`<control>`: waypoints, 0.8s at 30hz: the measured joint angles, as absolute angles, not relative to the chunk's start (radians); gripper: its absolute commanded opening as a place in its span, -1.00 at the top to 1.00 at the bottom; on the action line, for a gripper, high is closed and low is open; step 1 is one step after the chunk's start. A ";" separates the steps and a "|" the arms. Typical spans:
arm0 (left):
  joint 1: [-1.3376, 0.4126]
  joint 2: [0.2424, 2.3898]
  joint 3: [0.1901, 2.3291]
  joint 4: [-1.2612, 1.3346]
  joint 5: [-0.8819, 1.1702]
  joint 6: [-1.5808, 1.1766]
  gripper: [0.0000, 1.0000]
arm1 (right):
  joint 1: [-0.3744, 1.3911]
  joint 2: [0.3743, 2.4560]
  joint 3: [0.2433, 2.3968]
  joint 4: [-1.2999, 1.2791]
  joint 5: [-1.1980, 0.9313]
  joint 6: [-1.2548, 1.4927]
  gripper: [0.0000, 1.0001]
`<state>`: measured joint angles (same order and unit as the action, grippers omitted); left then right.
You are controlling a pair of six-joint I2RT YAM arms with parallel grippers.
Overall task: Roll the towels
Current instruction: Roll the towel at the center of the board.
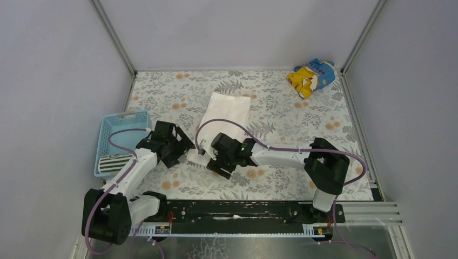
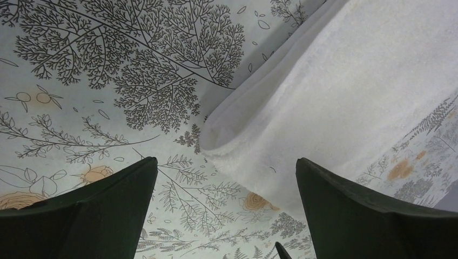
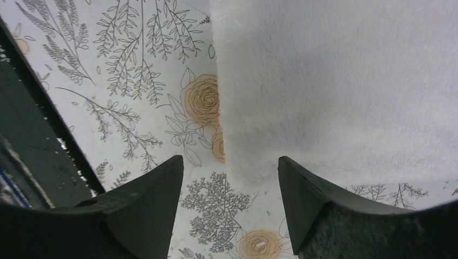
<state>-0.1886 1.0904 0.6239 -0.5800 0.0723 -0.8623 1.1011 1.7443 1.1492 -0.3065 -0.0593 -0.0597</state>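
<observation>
Left gripper and right gripper, both with jaws spread, at the near end of the white towel.
Neither clasps anything. The white towel lies on the floral table, its near edge folded over, and runs away from the arms. Striped towel rests in the blue basket at left; printed cloth, far right corner.
</observation>
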 measured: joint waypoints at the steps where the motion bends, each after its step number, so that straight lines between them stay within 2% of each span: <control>1: -0.189 1.096 0.624 -0.579 0.074 -0.863 -1.00 | 1.105 1.758 1.158 -0.305 -0.052 -0.077 -0.41; 5: -0.189 1.126 0.624 -0.577 0.077 -0.864 -1.00 | 1.107 1.802 1.163 -0.306 -0.017 -0.121 -0.38; 11: -0.202 1.133 0.605 -0.571 0.080 -0.879 -1.00 | 1.107 1.843 1.147 -0.299 0.019 -0.144 -0.20; 20: -0.291 1.198 0.598 -0.551 0.080 -0.938 -0.99 | 1.107 1.824 1.100 -0.233 0.025 -0.130 -0.19; 24: -0.325 1.212 0.598 -0.544 0.074 -0.978 -0.89 | 1.107 1.821 1.092 -0.219 0.025 -0.121 -0.19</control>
